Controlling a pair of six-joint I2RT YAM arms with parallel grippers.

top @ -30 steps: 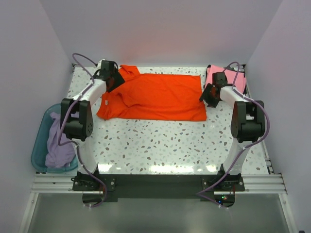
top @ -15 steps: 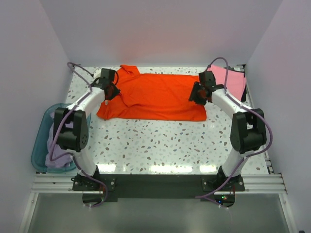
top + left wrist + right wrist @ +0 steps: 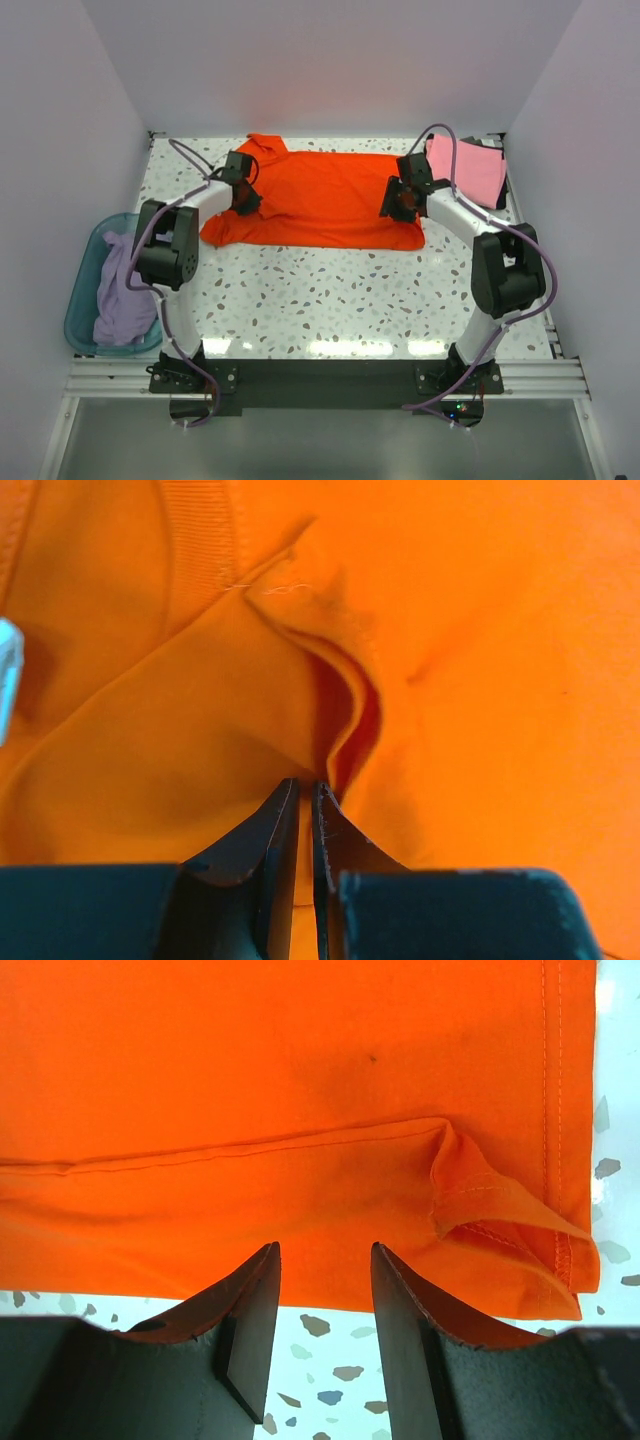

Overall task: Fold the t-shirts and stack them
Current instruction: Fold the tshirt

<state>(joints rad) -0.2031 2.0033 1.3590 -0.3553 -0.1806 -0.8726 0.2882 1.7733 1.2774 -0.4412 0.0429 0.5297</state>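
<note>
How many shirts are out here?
3: an orange-red shirt spread in the middle, a pink shirt at the far right corner, a lavender shirt in the teal basin at left. Others may hide beneath it.

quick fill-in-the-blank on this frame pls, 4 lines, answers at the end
The spread-out t-shirt on the table is ____ in colour.
The lavender t-shirt lies in the teal ____.
The pink t-shirt sits at the table's far ____ corner.
The right gripper, at the spread-out shirt's edge, has its jaws ____.
Answers: orange-red; basin; right; open.
</note>
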